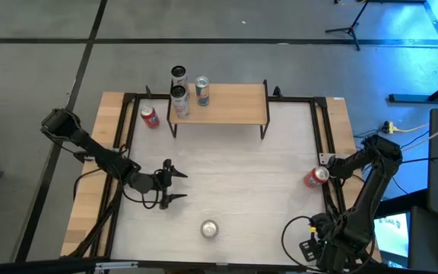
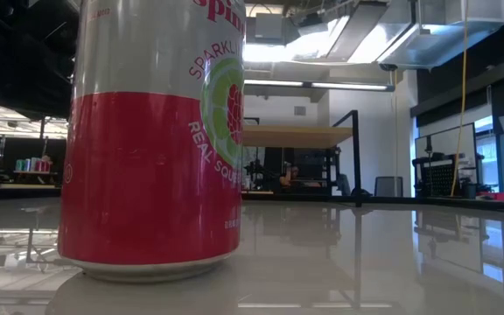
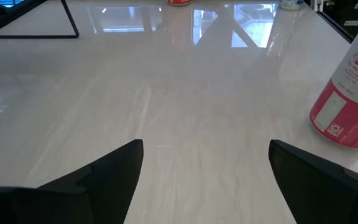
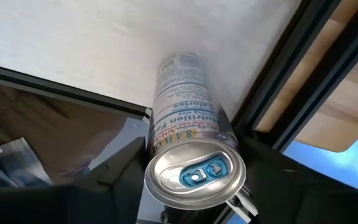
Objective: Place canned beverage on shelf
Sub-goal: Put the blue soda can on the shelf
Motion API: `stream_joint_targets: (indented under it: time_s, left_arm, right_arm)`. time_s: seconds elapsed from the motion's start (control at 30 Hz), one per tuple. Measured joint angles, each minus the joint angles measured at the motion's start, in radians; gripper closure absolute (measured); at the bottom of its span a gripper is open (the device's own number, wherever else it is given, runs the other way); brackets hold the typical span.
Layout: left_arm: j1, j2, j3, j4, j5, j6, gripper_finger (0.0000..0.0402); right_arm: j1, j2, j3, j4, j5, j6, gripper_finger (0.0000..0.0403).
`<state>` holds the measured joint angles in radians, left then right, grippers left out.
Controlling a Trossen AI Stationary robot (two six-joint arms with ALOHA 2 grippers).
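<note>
The shelf [image 1: 220,105], a light-wood board on thin black legs, stands at the table's far side with three cans [image 1: 179,97] on its left part. A red can [image 1: 150,116] stands on the table beside its left legs. At the right edge, my right gripper [image 1: 316,177] is part open at a red and silver can [image 4: 182,106], whose top faces the wrist camera. My left gripper [image 1: 175,186] hovers open at the left middle. A red and white can [image 1: 209,228] stands on its base near the front edge and fills the low view [image 2: 151,131]. My right gripper has the can's upper wall just under the top rim [image 4: 159,149] between its two fingers, one on each side. The fingers come from above, pointing steeply down along the can. The can's lower end [image 4: 180,62] is at the tabletop; whether it rests there I cannot tell.
A black rail frame [image 1: 322,129] runs around the white tabletop and passes close beside the can at my right gripper. The shelf's right part [image 1: 242,103] is bare wood. Open tabletop lies between the two arms [image 1: 249,183].
</note>
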<state>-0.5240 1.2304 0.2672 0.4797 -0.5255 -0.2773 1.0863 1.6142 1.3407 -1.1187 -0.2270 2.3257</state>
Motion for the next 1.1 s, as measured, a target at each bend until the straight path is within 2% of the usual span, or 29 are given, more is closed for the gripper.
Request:
stream_joint_targets:
  time_s: [0.1,0.27,0.63,0.93,1.1]
  left_arm:
    - [0.0,0.0,0.0,0.0,0.0,0.0,0.0065]
    - [0.0,0.0,0.0,0.0,0.0,0.0,0.0065]
    - [0.0,0.0,0.0,0.0,0.0,0.0,0.0065]
    - [0.0,0.0,0.0,-0.001,0.0,0.0,0.0065]
    - [0.0,0.0,0.0,-0.001,0.0,0.0,0.0065]
  right_arm:
    - [0.0,0.0,0.0,-0.001,0.0,0.0,0.0194]
    - [0.0,0.0,0.001,-0.013,0.013,-0.001,0.0183]
    - [-0.005,-0.005,0.002,-0.114,0.147,-0.001,0.0179]
    - [-0.013,-0.002,-0.002,-0.118,0.138,-0.001,0.0183]
    - [-0.013,-0.002,-0.002,-0.159,0.177,-0.016,0.0185]
